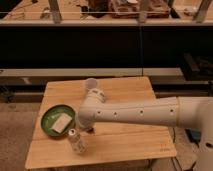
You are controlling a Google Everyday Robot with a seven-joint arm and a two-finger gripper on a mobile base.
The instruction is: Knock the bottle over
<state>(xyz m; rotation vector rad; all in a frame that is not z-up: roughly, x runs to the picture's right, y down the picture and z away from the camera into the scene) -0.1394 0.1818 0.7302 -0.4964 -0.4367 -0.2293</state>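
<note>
In the camera view, the bottle (76, 141) is on the wooden worktop (130, 145), in the lower left of the frame, just beside the green plate (45, 120). The gripper (85, 128) is very near, up-right of the bottle and mostly hidden under the white arm (140, 112). Whether it is spread or pressed together, I cannot tell.
</note>
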